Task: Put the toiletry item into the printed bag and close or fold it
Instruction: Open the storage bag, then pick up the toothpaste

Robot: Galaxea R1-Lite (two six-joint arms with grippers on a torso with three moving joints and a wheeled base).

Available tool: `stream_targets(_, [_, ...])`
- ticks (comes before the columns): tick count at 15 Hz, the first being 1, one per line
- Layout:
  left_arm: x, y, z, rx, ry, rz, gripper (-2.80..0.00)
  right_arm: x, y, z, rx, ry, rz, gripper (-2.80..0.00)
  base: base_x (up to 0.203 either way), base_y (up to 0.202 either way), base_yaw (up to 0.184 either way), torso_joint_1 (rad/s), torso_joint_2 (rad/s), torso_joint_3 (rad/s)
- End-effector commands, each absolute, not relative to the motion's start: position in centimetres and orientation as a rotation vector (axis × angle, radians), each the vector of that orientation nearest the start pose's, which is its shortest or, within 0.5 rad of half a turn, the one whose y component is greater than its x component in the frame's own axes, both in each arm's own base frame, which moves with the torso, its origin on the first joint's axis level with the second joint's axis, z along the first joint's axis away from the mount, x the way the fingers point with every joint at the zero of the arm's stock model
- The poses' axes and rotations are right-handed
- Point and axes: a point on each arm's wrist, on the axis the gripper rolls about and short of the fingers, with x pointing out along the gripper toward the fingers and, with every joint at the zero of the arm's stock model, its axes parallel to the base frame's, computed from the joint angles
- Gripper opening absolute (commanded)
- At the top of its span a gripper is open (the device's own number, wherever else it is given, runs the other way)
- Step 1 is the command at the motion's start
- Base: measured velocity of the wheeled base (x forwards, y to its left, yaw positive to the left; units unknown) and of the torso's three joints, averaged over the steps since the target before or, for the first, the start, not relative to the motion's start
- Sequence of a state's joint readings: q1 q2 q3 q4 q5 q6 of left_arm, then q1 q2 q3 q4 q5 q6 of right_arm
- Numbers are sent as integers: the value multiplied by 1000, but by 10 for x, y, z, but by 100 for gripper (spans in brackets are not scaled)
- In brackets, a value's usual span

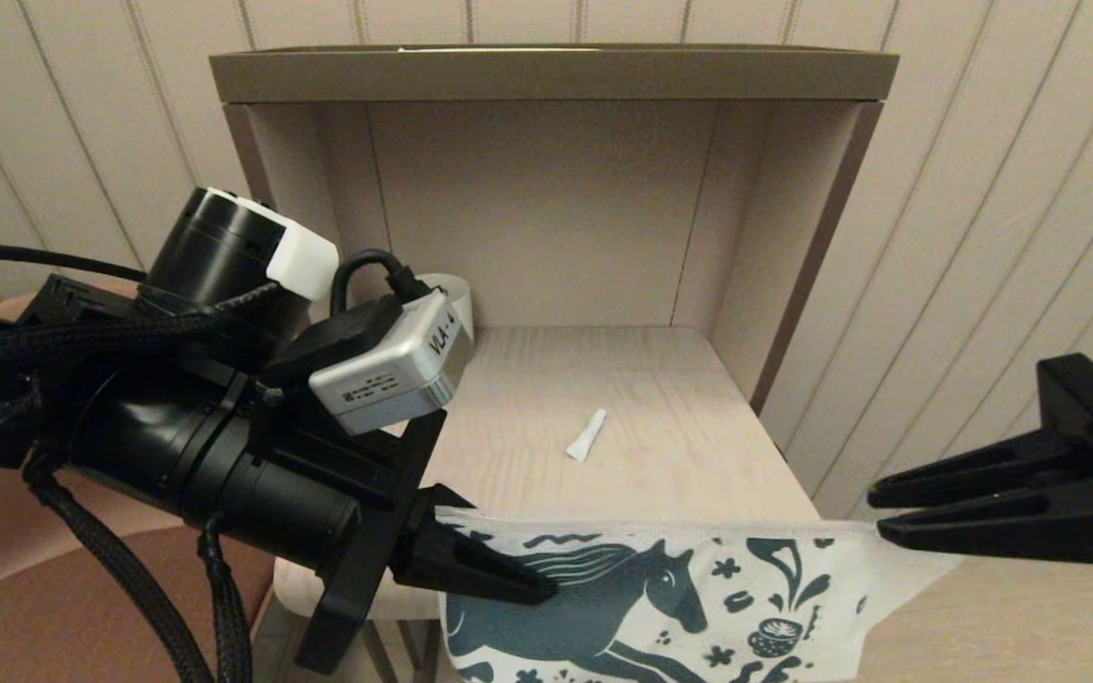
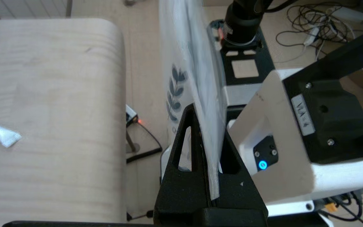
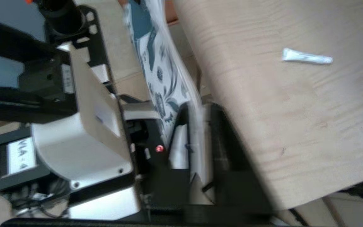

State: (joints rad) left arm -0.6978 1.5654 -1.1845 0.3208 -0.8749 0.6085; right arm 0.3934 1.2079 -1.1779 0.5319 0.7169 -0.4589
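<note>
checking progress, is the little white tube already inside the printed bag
No, the white tube lies on the table, apart from the printed bag.

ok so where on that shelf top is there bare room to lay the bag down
Most of the wooden shelf top is bare: the wide stretch between the small white tube and the back wall, and the right side. The left rear corner holds a mug, and the front edge is crowded by the hanging printed bag.

"VLA-4" on wrist camera (image 1: 393, 374) label

bag (image 1: 698, 607): white w/ dk teal horse+floral print | tube (image 1: 587, 435): white | table (image 1: 660, 398): pale wood grain
</note>
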Motion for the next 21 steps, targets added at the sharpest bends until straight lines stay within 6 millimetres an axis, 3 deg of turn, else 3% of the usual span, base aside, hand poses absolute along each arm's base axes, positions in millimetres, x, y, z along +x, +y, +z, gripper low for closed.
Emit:
stream_targets(1, [189, -181, 242, 386, 292, -1686, -280, 139, 74, 297, -303, 309, 1202, 0, 0, 0, 0, 0, 0, 0])
stream_targets(6, [188, -180, 242, 387, 293, -1683, -280, 145, 76, 303, -285, 287, 1207, 0, 0, 0, 0, 0, 0, 0])
stream_targets(11, [175, -158, 246, 441, 256, -1556, -280, 185, 78, 305, -139, 413, 1071, 0, 0, 0, 0, 0, 0, 0])
stream_targets(21, [208, -112, 246, 369, 228, -1364, -280, 253, 103, 281, -62, 570, 858, 0, 0, 0, 0, 0, 0, 0])
